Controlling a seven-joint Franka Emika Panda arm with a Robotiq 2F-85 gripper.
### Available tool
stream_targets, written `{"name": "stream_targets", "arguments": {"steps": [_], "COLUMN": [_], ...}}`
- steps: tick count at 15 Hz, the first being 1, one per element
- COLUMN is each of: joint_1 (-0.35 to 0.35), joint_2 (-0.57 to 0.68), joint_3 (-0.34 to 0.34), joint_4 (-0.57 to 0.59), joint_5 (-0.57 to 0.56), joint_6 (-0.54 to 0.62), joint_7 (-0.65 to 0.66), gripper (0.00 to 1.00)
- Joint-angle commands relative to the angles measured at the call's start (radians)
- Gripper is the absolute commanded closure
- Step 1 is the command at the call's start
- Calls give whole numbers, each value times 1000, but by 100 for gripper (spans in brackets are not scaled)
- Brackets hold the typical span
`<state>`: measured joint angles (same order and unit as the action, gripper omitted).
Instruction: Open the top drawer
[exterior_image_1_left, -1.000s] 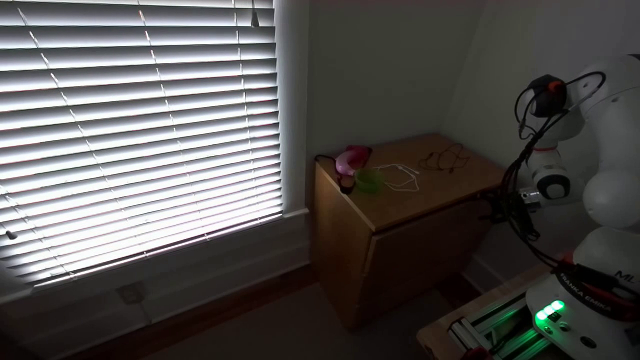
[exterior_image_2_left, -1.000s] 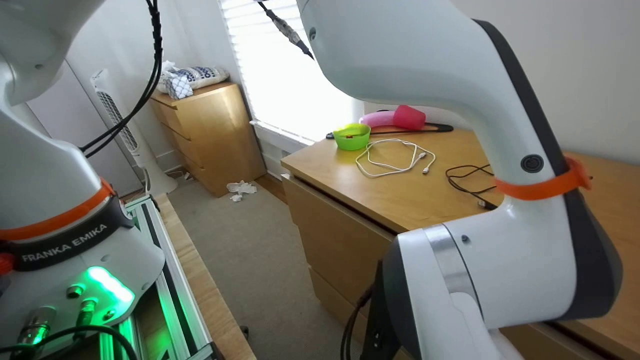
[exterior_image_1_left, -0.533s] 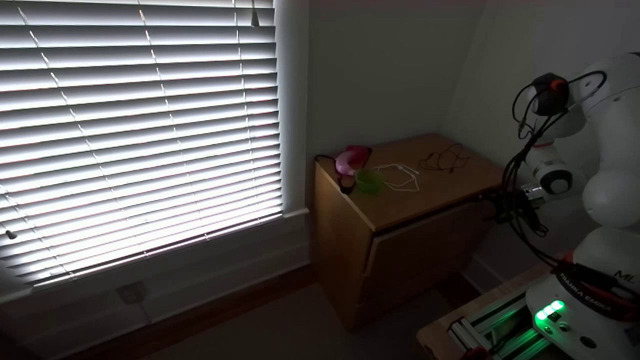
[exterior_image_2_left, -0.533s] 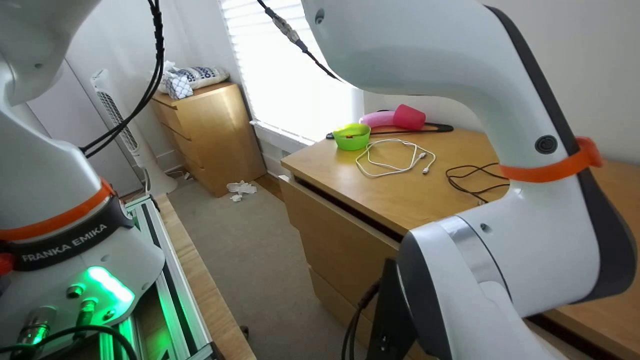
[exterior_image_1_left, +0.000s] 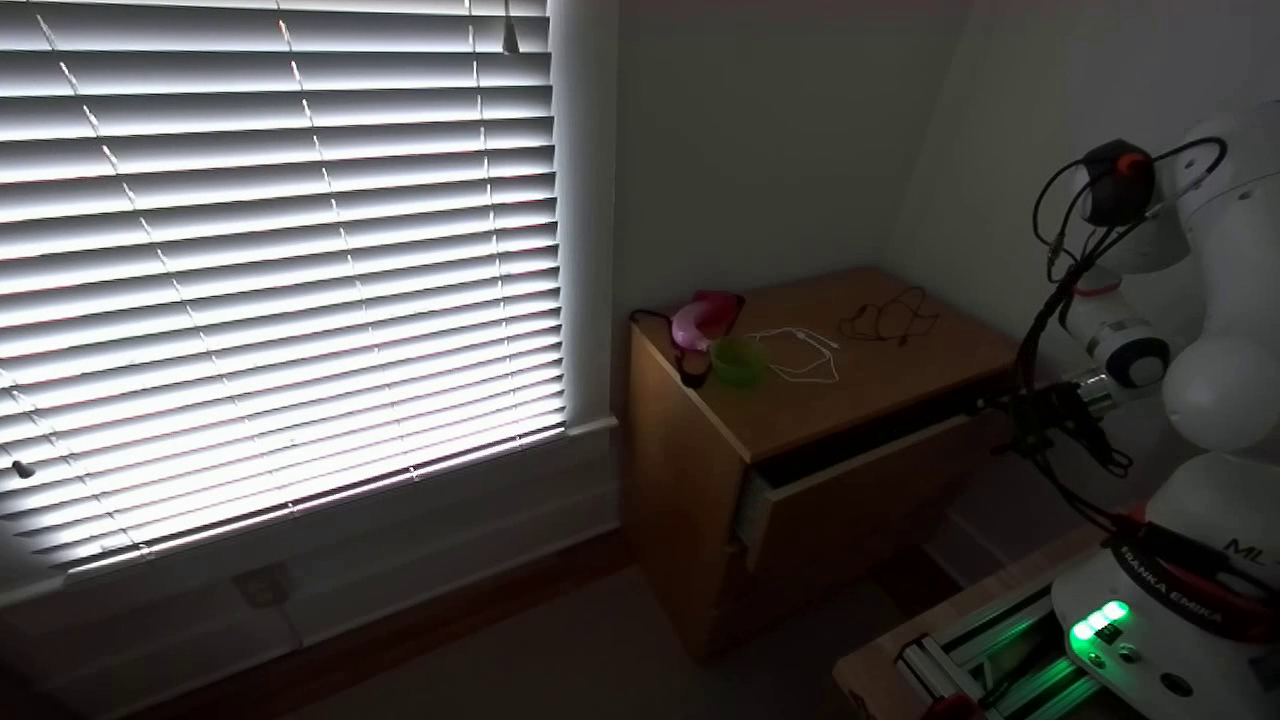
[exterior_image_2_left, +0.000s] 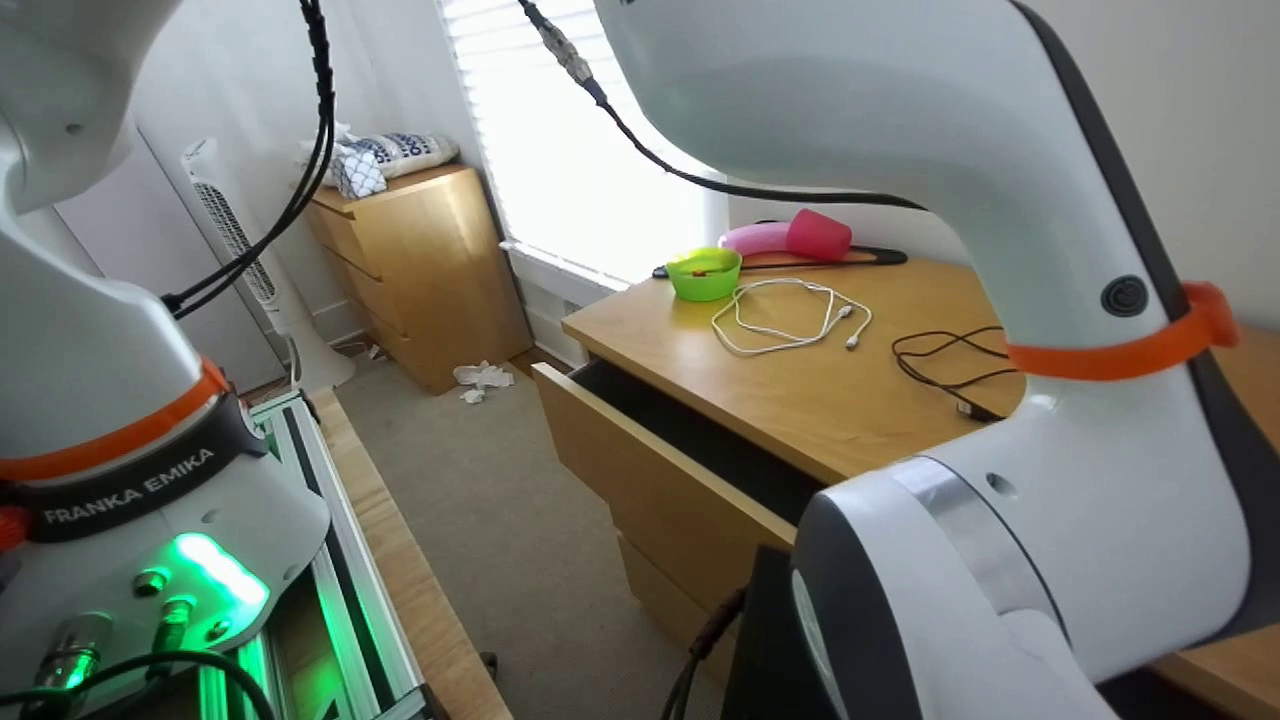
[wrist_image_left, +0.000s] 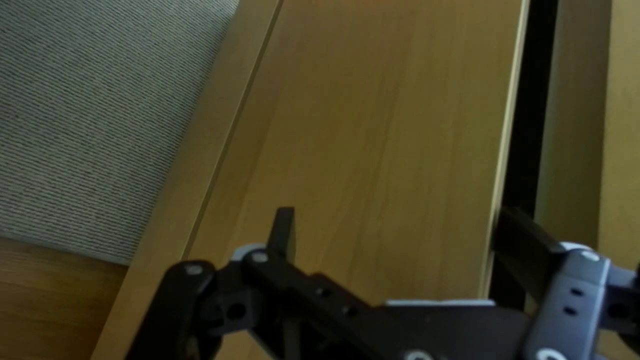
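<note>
The top drawer, a flat light-brown wood front, stands partly pulled out of its cabinet in both exterior views (exterior_image_1_left: 870, 490) (exterior_image_2_left: 660, 460). A dark gap shows behind its upper edge, and a greyish drawer side shows at its end. In the wrist view the drawer front (wrist_image_left: 380, 125) fills the middle. My gripper (wrist_image_left: 396, 212) is open across it. One finger is in the gap behind the top edge, against or very near it; the other is over the outer face. In an exterior view the gripper (exterior_image_1_left: 992, 425) is at the drawer's far end. The arm hides that end elsewhere.
On the cabinet top (exterior_image_2_left: 800, 390) lie a green bowl (exterior_image_2_left: 704, 275), a pink and red object (exterior_image_2_left: 790, 235), a white cable (exterior_image_2_left: 790, 345) and a black cable (exterior_image_2_left: 945, 365). The robot's base table (exterior_image_2_left: 400, 560) faces the drawer. A lower drawer front (exterior_image_2_left: 665, 590) is below.
The top drawer has slid out from a narrow slit to a wider opening. My gripper and arm have moved back with it, away from the cabinet. The things on top have not moved.
</note>
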<state>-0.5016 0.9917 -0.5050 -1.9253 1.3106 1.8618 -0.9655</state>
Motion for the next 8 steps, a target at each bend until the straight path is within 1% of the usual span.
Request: {"name": "stream_targets", "arguments": {"steps": [1, 5, 8], "joint_1": [-42, -69, -59], "joint_2": [41, 19, -13], "joint_3": [-21, -18, -10], "joint_4": [0, 3, -5], "joint_5": [-93, -146, -198], "joint_6": [97, 115, 155], "joint_7": [27, 17, 6], "gripper": [0, 0, 0]}}
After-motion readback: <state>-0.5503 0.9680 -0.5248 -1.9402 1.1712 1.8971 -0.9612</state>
